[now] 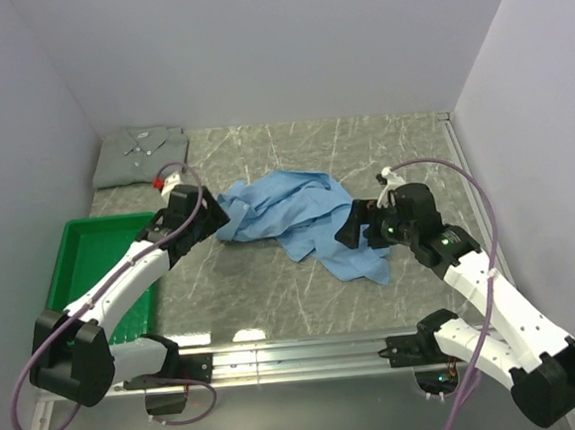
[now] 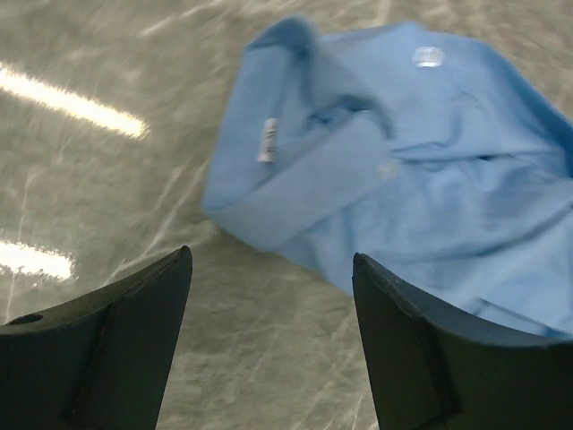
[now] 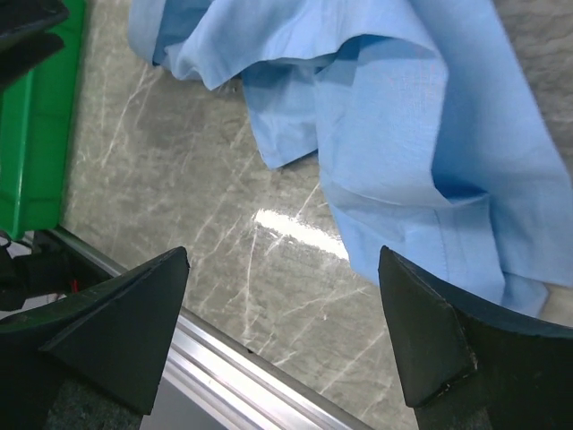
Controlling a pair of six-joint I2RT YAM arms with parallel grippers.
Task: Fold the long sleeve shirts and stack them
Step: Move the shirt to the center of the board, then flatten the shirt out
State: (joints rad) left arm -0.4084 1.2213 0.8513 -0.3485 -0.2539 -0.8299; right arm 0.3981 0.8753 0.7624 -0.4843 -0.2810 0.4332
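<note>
Light blue shirt [image 1: 303,219] lies crumpled at centre; L gripper [image 1: 231,212] by its collar end, R gripper [image 1: 351,228] by opposite edge, both jaws wide, empty. Grey-green shirt [image 1: 141,155] folded, far-left corner.

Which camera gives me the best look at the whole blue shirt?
Top external: the blue shirt lies crumpled, almost all of it visible. Left wrist shows only its collar end, slightly blurred; right wrist a large part, but not all.
</note>
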